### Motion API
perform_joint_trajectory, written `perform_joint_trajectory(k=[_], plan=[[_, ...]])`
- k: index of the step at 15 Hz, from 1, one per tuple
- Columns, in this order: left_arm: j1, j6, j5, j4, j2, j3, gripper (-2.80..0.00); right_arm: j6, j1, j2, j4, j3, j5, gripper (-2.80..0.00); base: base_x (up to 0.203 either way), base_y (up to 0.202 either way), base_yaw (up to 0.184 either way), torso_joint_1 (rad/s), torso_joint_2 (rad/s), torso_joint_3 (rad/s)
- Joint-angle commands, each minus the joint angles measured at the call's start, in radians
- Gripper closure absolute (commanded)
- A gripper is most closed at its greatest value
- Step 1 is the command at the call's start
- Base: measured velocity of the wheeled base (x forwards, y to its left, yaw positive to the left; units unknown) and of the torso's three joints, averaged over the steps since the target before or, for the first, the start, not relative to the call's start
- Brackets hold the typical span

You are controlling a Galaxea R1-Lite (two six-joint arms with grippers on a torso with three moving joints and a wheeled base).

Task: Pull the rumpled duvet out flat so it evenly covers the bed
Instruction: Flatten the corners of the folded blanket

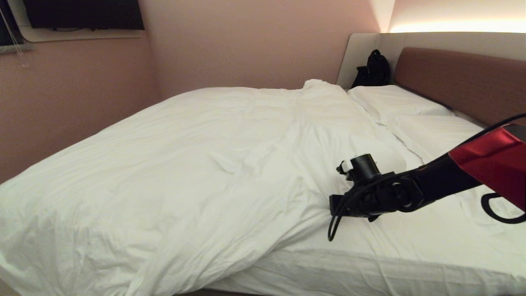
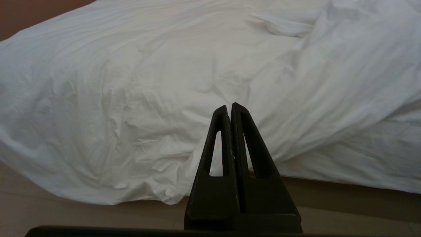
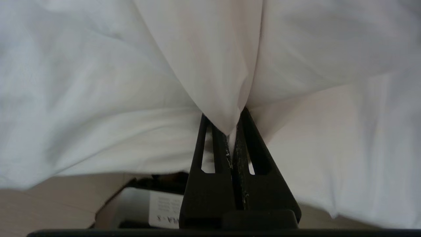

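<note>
Pinching a fold of the duvet [image 3: 204,65], my right gripper [image 3: 234,133] is clamped tight on the cloth over the bed [image 1: 370,267]. Duvet lies bunched across the bed's left part, bare sheet at right. Left gripper [image 2: 230,110] closed, empty, parked low beside the bed.

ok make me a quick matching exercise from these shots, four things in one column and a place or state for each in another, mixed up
Things:
1. duvet
2. right gripper
3. left gripper
4. black bag

Places or states:
A. shut on nothing, held off the bed's near edge
B. bunched toward the foot end, leaving the sheet near the pillows bare
C. in the corner beside the headboard
D. shut on a fold of white cloth

Pairs: 1-B, 2-D, 3-A, 4-C
</note>
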Motion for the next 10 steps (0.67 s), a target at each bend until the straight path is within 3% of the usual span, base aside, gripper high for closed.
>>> perform_joint_trajectory(k=[1, 5, 8, 9, 10], plan=[[0.0, -0.001, 0.0, 0.0, 0.0, 0.0, 0.0, -0.001, 0.0, -0.051, -0.075, 0.087, 0.001, 0.0, 0.0, 0.0, 0.0, 0.0, 0.0, 0.0], [0.0, -0.001, 0.0, 0.0, 0.0, 0.0, 0.0, -0.011, -0.004, -0.096, -0.223, 0.267, 0.001, 0.0, 0.0, 0.0, 0.0, 0.0, 0.0, 0.0], [0.0, -0.001, 0.0, 0.0, 0.0, 0.0, 0.0, -0.029, -0.005, -0.098, -0.285, 0.302, 0.0, 0.0, 0.0, 0.0, 0.0, 0.0, 0.0, 0.0], [0.0, -0.001, 0.0, 0.0, 0.0, 0.0, 0.0, -0.029, -0.004, -0.095, -0.295, 0.303, 0.0, -2.8, 0.0, 0.0, 0.0, 0.0, 0.0, 0.0], [0.0, -0.001, 0.0, 0.0, 0.0, 0.0, 0.0, -0.029, -0.004, -0.092, -0.296, 0.302, 0.0, -2.8, 0.0, 0.0, 0.0, 0.0, 0.0, 0.0]])
